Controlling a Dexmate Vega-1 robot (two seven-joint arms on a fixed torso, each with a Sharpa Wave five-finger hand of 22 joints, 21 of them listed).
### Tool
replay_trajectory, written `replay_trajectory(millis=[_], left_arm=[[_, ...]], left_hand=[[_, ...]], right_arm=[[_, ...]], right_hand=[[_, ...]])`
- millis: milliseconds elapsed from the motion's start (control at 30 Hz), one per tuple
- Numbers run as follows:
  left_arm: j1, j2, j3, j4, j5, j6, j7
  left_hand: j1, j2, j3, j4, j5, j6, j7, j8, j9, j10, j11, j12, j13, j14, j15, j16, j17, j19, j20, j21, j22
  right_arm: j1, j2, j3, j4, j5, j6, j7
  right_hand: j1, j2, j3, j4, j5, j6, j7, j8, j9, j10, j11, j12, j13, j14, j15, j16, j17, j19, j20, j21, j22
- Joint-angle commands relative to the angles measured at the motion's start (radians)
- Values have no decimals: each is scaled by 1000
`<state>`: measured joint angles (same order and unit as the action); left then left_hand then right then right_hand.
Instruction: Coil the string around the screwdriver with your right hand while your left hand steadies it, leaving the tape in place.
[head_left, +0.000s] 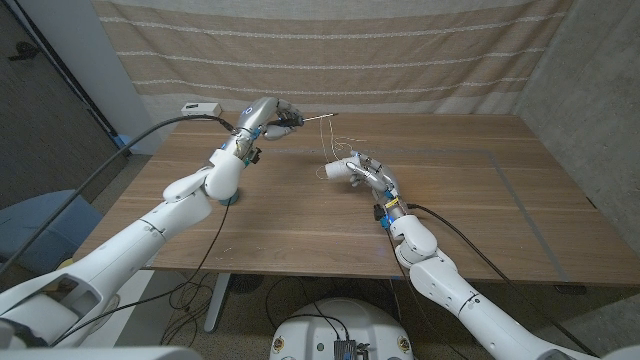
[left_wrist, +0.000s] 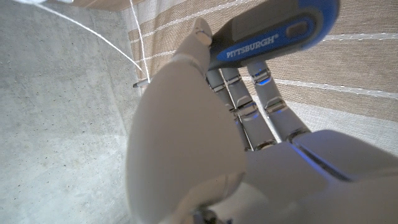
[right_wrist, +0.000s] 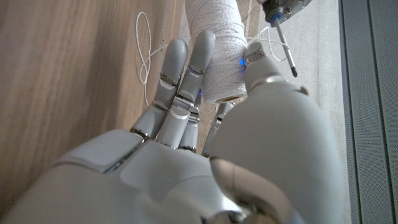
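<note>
Nearest us, our right robot hand (head_left: 350, 168) closes its fingers around the spool of white string (right_wrist: 217, 43), just above the counter (head_left: 470, 210). Farther left, our left robot hand (head_left: 270, 120) grips the blue-handled screwdriver (left_wrist: 273, 34), shaft pointing right. We should circle the spool round the shaft, keeping the string taut.

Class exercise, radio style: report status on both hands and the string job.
Left hand grips screwdriver, raised. Right hand holds string spool. String trails loose between them; coiling not confirmed.
</note>
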<state>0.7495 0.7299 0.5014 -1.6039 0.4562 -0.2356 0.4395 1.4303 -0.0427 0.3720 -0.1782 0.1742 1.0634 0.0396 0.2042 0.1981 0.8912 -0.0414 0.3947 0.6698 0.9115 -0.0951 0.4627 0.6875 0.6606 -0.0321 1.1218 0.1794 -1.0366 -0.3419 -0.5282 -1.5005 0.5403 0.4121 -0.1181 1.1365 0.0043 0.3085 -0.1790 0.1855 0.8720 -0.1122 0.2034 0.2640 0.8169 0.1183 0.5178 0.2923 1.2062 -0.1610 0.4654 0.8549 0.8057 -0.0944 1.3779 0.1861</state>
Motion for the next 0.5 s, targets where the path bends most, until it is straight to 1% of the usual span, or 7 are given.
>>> replay_trajectory(millis=[33,100,267,300,333,400,500], left_arm=[[-17,-2,24,-2,19,16,-5],[-17,-2,25,-3,18,15,-4],[-13,2,24,-10,20,23,-2],[-13,2,24,-10,20,24,-1],[-12,3,24,-13,22,24,-1],[-11,4,24,-15,24,25,2],[-11,5,25,-17,25,25,2]], left_hand=[[96,115,53,20,6,77,40,9,21,8,-4,-6,4,40,-69,6,6,25,-181,9,1],[95,116,53,21,6,76,40,9,21,8,-5,-7,5,40,-70,6,7,25,-181,9,1],[95,115,53,20,6,77,40,9,21,8,-3,-8,7,41,-66,5,8,25,-181,10,1],[95,115,53,20,6,77,40,9,21,9,-5,-9,7,40,-67,5,8,25,-180,10,1],[94,115,53,21,6,77,39,9,21,9,-5,-9,7,41,-69,4,7,25,-181,10,1],[94,116,53,20,6,77,40,9,21,7,-4,-10,8,41,-68,3,8,25,-181,10,1],[95,116,53,20,6,78,41,9,21,10,-5,-11,6,41,-66,3,8,24,-180,10,1]], right_arm=[[-74,-76,11,-136,-1,110,107],[-72,-86,12,-148,0,118,125],[-54,-100,6,-152,68,125,216],[-54,-99,6,-152,70,125,218],[-43,-101,2,-147,100,122,256],[-29,-105,-4,-142,135,115,304],[-10,-96,-10,-132,157,117,344]], right_hand=[[158,149,114,40,7,186,175,1,3,139,-60,148,130,47,-53,-4,3,-5,-119,8,0],[158,149,114,41,7,186,174,1,3,139,-61,149,131,47,-52,-5,5,-7,-119,8,0],[158,150,115,41,7,186,173,1,3,139,-62,149,130,49,-53,-6,7,-8,-119,10,0],[158,150,115,40,7,185,173,0,3,140,-62,149,130,49,-53,-6,7,-8,-119,10,0],[159,150,116,40,7,186,173,1,3,140,-62,150,130,49,-55,-7,6,-8,-119,11,0],[161,150,116,39,7,187,173,1,2,140,-60,149,129,53,-56,-6,7,-7,-119,12,0],[162,150,117,38,7,188,174,1,2,144,-59,151,129,56,-55,-6,8,-5,-119,15,1]])
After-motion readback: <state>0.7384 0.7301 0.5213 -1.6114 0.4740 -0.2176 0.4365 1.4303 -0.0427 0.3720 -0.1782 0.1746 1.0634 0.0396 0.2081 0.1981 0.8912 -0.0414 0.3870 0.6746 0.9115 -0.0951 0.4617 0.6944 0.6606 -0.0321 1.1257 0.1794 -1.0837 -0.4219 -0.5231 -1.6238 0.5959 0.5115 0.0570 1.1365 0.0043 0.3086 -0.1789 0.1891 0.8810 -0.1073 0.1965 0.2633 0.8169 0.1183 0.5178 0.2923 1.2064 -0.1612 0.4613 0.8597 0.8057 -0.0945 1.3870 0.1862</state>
